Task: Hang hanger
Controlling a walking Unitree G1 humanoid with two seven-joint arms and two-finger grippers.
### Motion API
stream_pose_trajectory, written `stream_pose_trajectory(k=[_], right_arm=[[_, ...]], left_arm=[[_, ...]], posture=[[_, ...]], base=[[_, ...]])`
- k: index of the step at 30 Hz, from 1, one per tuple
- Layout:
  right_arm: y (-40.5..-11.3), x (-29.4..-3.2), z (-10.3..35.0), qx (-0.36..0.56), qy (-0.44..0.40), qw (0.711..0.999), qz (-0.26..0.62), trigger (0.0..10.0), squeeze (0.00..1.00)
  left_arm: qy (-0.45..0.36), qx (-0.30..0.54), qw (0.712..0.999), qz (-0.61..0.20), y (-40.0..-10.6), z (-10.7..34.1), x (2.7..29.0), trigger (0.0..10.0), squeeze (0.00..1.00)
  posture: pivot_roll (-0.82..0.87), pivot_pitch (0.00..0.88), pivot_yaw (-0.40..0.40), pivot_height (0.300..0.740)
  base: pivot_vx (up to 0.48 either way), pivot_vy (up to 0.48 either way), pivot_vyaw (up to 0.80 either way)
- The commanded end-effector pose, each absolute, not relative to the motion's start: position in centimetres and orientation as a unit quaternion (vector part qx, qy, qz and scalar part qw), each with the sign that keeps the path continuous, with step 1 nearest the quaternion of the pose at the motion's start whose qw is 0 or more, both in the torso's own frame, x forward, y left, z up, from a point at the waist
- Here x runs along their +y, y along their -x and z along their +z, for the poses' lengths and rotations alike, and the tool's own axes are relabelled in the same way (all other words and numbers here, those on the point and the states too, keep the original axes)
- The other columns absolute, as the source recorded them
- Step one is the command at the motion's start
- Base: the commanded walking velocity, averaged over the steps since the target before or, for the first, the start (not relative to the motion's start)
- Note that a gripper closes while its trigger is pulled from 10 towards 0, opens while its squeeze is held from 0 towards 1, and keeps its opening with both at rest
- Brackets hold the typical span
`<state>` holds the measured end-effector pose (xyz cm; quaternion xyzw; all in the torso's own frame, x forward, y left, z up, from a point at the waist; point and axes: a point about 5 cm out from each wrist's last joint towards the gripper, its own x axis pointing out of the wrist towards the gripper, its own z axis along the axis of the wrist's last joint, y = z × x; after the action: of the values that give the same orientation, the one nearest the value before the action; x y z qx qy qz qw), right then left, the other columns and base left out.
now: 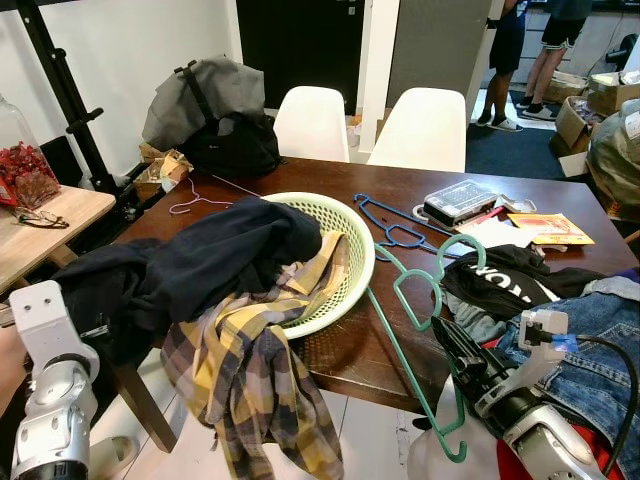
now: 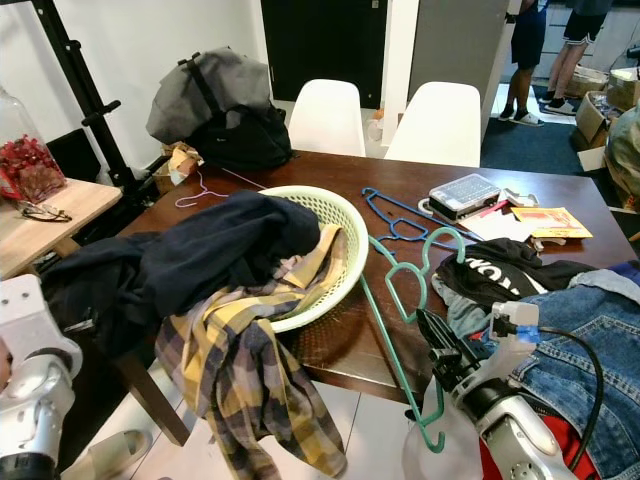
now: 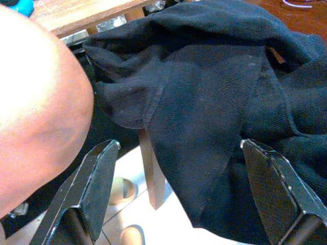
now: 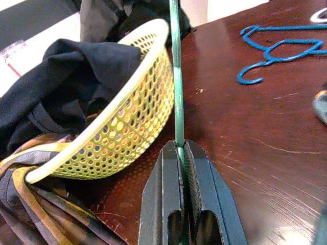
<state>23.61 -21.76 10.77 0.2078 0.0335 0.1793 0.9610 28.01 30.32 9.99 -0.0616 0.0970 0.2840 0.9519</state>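
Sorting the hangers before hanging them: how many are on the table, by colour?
Green hanger, held in the right gripper: 1
Blue hanger: 1
Pink hanger: 1
Total: 3

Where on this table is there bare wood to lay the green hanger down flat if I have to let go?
Most open: the far strip of table between the pink hanger, the basket and the blue hanger. A narrower patch lies at the near edge, under the green hanger held by the right gripper. The right side is crowded with clothes, a black garment and papers.
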Motion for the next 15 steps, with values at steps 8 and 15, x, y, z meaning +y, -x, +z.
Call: stream_pose_trajectory(k=[8, 15], right_arm=[[-23.8, -21.8, 10.8, 0.033, -0.228, 0.957, 0.175, 10.0, 0.00], [-23.8, -21.8, 10.9, 0.031, -0.231, 0.958, 0.168, 10.0, 0.00]], left_arm=[[0.048, 0.068, 0.959, 0.270, -29.1, 11.5, 30.5, 10.0, 0.00], [0.058, 0.076, 0.958, 0.270, -29.2, 11.2, 30.8, 10.0, 0.00]], posture=[[-0.10, 0.000, -0.020, 0.740], [-0.10, 0.000, -0.016, 0.740]], base=[[0.000, 0.000, 0.20], [0.000, 0.000, 0.00]])
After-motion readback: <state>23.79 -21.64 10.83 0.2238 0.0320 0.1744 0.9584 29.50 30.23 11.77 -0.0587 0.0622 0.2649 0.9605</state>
